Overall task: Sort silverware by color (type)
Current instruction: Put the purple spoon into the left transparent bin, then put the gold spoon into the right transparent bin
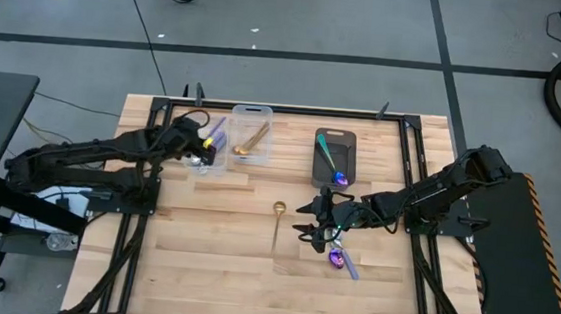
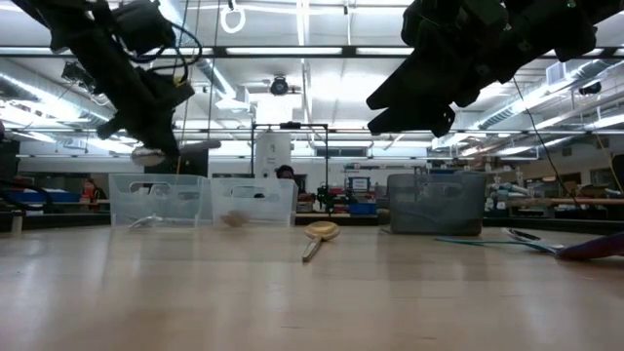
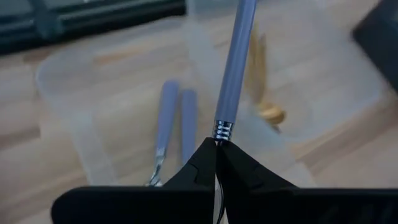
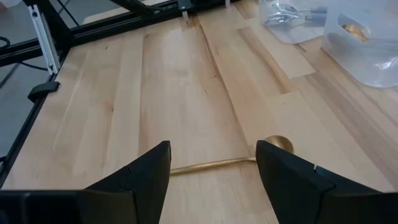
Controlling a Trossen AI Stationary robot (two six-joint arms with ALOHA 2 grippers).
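Observation:
My left gripper (image 1: 204,143) is shut on a silver spoon with a lavender handle (image 3: 235,62), held over the left clear bin (image 1: 207,161). Two more lavender-handled spoons (image 3: 177,121) lie in that bin. The clear bin beside it (image 1: 252,133) holds a gold spoon (image 1: 250,143). Another gold spoon (image 1: 277,222) lies on the table, its handle (image 4: 211,164) showing between the spread fingers of my open right gripper (image 4: 211,155), which hovers above it. A blue-purple spoon (image 1: 343,260) lies near that gripper. The dark grey bin (image 1: 350,140) holds a teal-handled spoon (image 1: 332,163). My left gripper pinches the spoon between its two fingertips at the metal neck (image 3: 221,132), right where the lavender handle begins. The handle sticks out forward past the fingertips. The spoon is lifted clear, above the clear bin; its bowl (image 2: 148,153) shows beneath the gripper in the low view.
The three bins stand in a row near the table's far edge. A black frame (image 1: 264,106) runs around the wooden table top. Bare wood lies in front of the bins and toward the near edge.

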